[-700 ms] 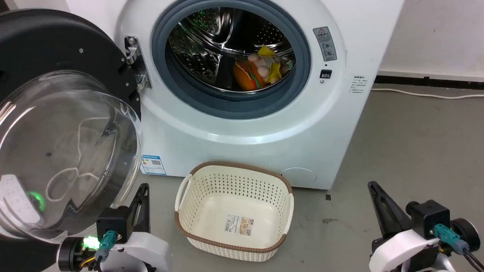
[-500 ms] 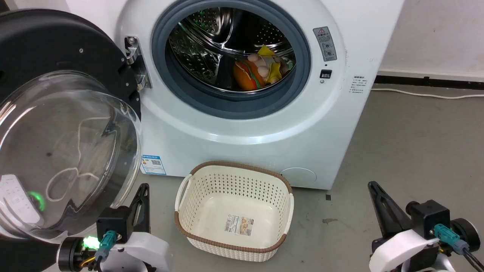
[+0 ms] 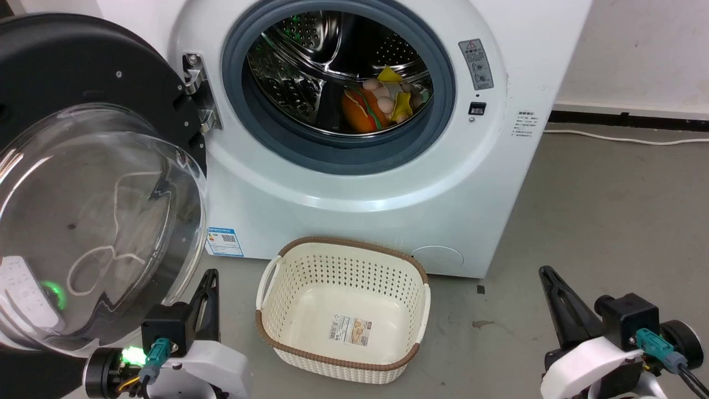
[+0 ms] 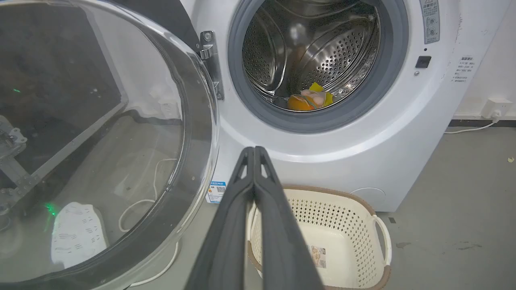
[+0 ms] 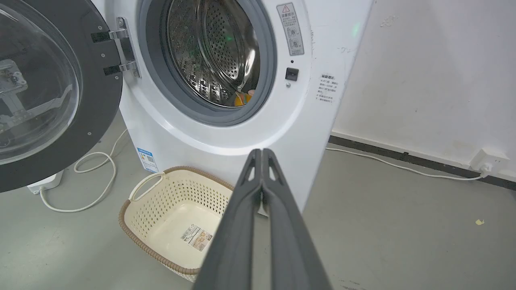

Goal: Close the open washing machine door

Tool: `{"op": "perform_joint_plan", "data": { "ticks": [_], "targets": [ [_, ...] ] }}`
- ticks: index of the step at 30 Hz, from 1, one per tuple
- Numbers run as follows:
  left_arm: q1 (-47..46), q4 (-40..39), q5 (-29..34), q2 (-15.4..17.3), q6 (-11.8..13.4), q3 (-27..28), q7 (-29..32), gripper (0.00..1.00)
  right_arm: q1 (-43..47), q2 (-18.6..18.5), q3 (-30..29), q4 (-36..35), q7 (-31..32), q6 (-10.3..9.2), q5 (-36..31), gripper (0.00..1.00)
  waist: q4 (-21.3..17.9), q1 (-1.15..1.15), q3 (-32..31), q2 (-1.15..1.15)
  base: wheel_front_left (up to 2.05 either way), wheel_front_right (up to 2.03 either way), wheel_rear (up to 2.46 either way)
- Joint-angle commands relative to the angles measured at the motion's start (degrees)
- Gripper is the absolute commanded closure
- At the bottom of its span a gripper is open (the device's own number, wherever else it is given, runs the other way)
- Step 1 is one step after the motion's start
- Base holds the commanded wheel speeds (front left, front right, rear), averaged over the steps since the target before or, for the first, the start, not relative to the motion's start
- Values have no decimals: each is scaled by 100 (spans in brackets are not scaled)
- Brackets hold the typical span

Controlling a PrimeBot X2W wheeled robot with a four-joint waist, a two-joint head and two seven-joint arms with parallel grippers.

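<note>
Door (image 3: 94, 210) open, swung out to the left of the machine (image 3: 354, 216).
Left hand (image 3: 211, 275) sits low, just beside the door's lower rim, fingers pressed together, holding nothing. Right hand (image 3: 545, 270) is well apart at lower right, likewise pinched together and empty. Basket (image 3: 343, 242) stands between them.

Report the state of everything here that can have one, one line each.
washing machine door: wide open, nothing touching it.
washing machine: porthole uncovered, colourful soft items lying inside.
basket: upright, empty but for a label.
left tool: shut, holding nothing.
right tool: shut, holding nothing.
</note>
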Motion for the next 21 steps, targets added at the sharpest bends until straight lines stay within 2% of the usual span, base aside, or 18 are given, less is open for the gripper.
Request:
{"op": "perform_joint_plan", "data": {
  "ticks": [1, 21],
  "targets": [
    [79, -28, 16, 0, 16, 5, 1, 100, 105, 23, -1, -31, 2, 5, -43, 100, 0, 0, 0, 0, 0, 0, 0],
    [79, -28, 16, 0, 16, 5, 1, 100, 105, 23, -1, -31, 2, 5, -43, 100, 0, 0, 0, 0, 0, 0, 0]
  ]
}}
